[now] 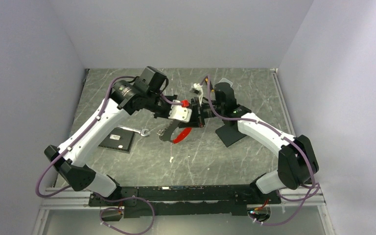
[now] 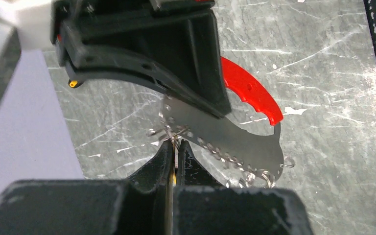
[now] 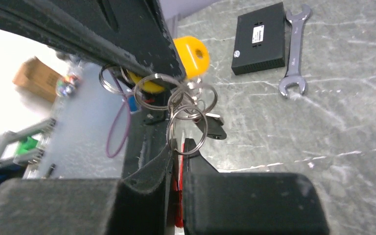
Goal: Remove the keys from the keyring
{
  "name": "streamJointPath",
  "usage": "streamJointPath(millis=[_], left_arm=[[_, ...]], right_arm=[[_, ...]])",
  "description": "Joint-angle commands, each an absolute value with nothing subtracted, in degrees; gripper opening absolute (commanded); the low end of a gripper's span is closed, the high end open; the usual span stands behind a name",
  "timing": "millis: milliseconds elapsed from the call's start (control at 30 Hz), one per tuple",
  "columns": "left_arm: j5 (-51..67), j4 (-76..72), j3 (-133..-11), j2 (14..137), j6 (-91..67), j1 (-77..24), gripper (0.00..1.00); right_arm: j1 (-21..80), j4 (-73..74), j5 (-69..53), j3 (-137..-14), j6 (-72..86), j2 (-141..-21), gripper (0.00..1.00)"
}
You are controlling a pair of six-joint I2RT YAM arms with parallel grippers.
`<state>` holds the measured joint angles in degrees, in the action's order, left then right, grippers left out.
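From above, the two arms meet over the middle of the grey table [image 1: 210, 161]. The left gripper [image 1: 188, 115] and the right gripper [image 1: 199, 110] stand tip to tip and cover each other, so this view does not show how their jaws stand. Under them only a red strip [image 1: 182, 136] and a dark toothed edge beside it can be seen. The rings are too small to make out here. A wrench [image 1: 144, 131] and a black box [image 1: 117, 141] lie to the left, apart from the bunch.

The left wrist camera shows more. The left gripper [image 2: 176, 148] is pressed together on the thin wire rings of the keyring [image 2: 168, 133]. A brass-yellow sliver [image 2: 174, 179] sits in the slit between its fingers; I cannot tell if it is one of the keys. The black fingers of the right gripper come in from the top and clamp a flat grey plate [image 2: 235, 139], near where the red strip [image 2: 252, 93] joins it. A row of bright teeth runs along the plate's lower edge, out to the right in plain view.

In the right wrist view the right gripper [image 3: 178, 147] is closed, with red showing between its fingers. Here the rings of the keyring [image 3: 188, 115] are large and clear. Several of them overlap, and they hang against the edge of the left gripper's black finger [image 3: 127, 44], which is cut off at the top. A yellow handle [image 3: 192, 56] is half hidden behind that finger. The wrench [image 3: 293, 54] and the black box [image 3: 259, 36] lie behind. The shapes of the keys are not clear here either. Only a small dark piece [image 3: 216, 128] shows beside the rings.
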<state>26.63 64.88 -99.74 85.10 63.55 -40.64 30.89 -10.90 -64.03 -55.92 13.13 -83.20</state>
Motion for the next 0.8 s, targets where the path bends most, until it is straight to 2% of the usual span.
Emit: streamJointPath(millis=[0,33,133,367,600,767], left_arm=[[28.29,61.83,-104.21,86.03,62.36,-40.91,0.0],[28.07,62.32,-104.51,86.26,62.53,-40.93,0.0],[27.17,63.17,-104.68,86.74,62.25,-40.91,0.0],[26.37,61.96,-105.08,87.27,60.42,-40.98,0.0],[25.08,61.4,-105.37,86.43,61.12,-41.0,0.0],[24.94,62.31,-105.82,85.73,62.24,-40.99,0.0]], right_arm=[[26.18,-59.76,-65.93,-43.77,45.69,-82.7,0.0],[25.81,-65.51,-65.25,-42.15,48.39,-82.99,0.0],[26.01,-65.66,-65.08,-42.02,46.72,-83.12,0.0],[26.1,-76.8,-61.93,-38.96,52.18,-83.7,0.0],[26.1,-63.44,-62.09,-39.42,47.49,-83.08,0.0],[26.09,-61.27,-61.74,-37.5,46.75,-82.8,0.0]])
